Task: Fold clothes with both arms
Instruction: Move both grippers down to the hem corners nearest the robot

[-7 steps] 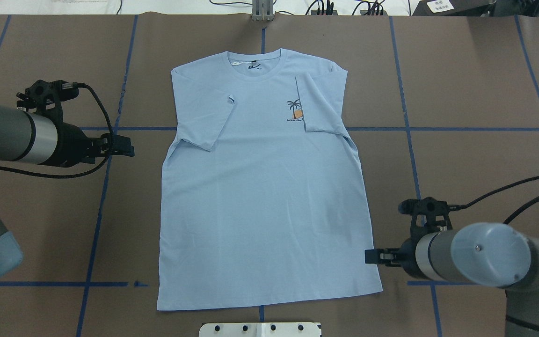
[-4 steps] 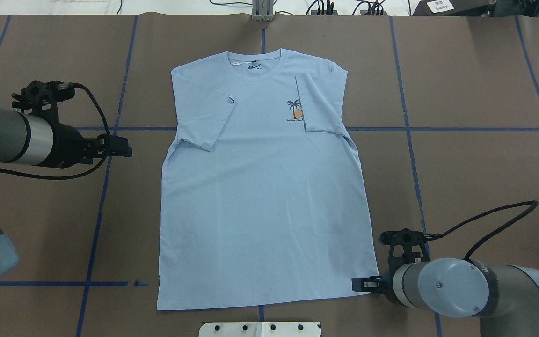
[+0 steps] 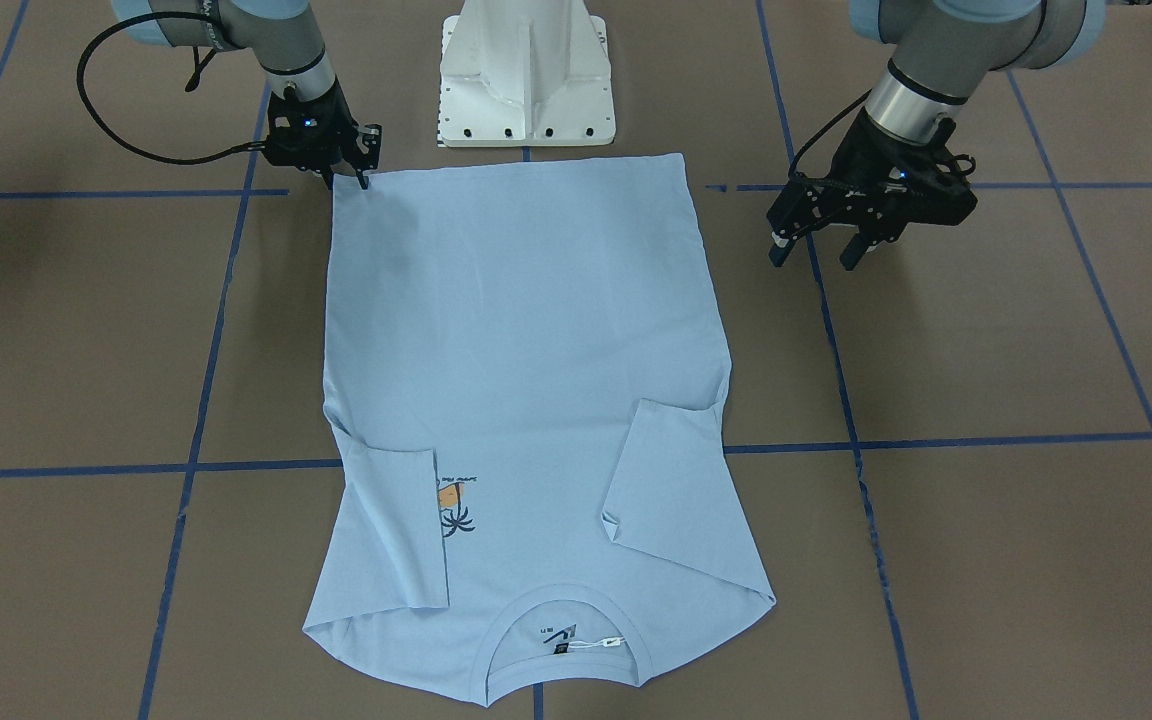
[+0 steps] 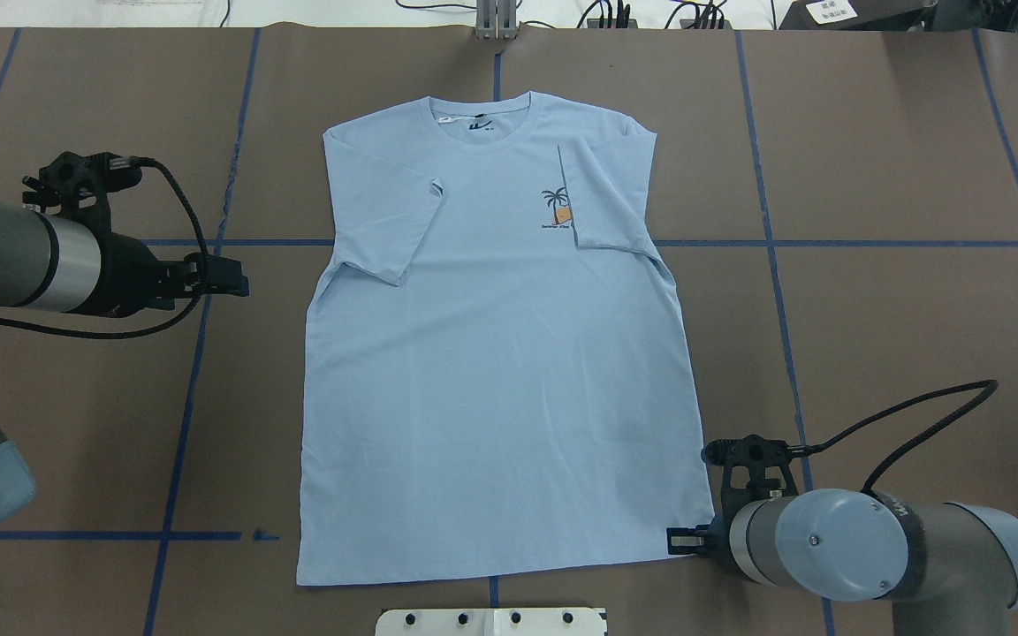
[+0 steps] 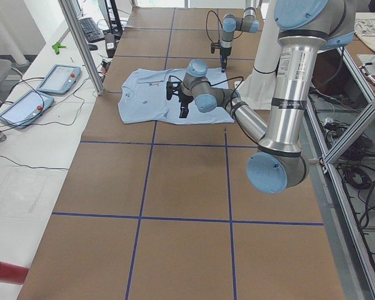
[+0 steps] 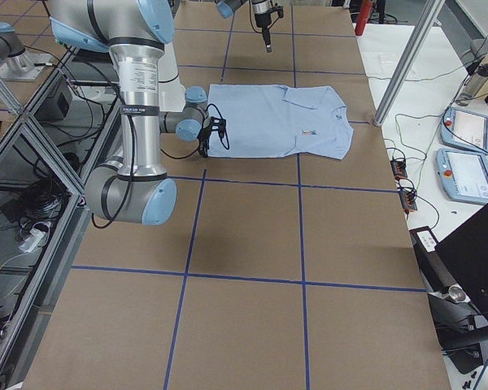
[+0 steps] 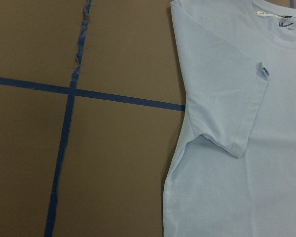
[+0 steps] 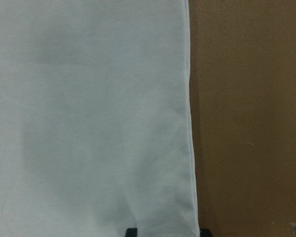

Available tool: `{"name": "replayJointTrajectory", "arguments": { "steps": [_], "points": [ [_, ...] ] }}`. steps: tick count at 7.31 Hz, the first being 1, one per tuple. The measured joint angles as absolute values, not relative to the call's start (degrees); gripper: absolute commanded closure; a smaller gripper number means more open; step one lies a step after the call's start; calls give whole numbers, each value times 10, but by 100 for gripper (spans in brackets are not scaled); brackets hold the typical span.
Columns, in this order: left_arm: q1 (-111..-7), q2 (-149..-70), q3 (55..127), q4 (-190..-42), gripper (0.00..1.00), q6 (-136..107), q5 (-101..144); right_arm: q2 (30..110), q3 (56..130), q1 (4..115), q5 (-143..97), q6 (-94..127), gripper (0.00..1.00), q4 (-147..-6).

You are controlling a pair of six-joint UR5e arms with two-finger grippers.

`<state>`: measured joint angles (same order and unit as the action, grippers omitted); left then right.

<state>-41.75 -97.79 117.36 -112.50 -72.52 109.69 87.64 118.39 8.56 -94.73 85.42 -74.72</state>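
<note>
The light blue T-shirt [image 4: 491, 353] lies flat on the brown table, chest up, with both sleeves folded inward and the palm print [image 4: 556, 208] partly covered by one sleeve. My right gripper [image 4: 677, 541] sits low at the shirt's near right hem corner. It is open, and in the right wrist view the shirt's side edge [image 8: 191, 148] runs between its two fingertips. My left gripper [image 3: 816, 252] hovers open over bare table, a short way off the shirt's left side, below the folded sleeve [image 7: 237, 123]. It holds nothing.
The white pedestal base [image 3: 526, 80] stands just behind the hem. Blue tape lines [image 4: 191, 371] cross the table. Beside the table's far long edge are tablets [image 5: 59, 78] and an aluminium post [image 5: 81, 44]. Bare table lies on both sides of the shirt.
My right arm has moved toward the robot along the shirt's right edge and come down at the hem corner. The left arm has barely shifted. The shirt has not moved.
</note>
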Motion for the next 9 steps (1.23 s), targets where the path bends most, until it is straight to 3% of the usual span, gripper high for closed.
{"name": "replayJointTrajectory", "arguments": {
  "steps": [5, 9],
  "points": [
    [-411, -979, 1173, -1125, 0, -733, 1097, 880, 1192, 92, -944, 855, 100, -747],
    [-223, -975, 1186, -1122, 0, -956, 1023, 893, 1241, 115, -947, 855, 100, -747]
  ]
}}
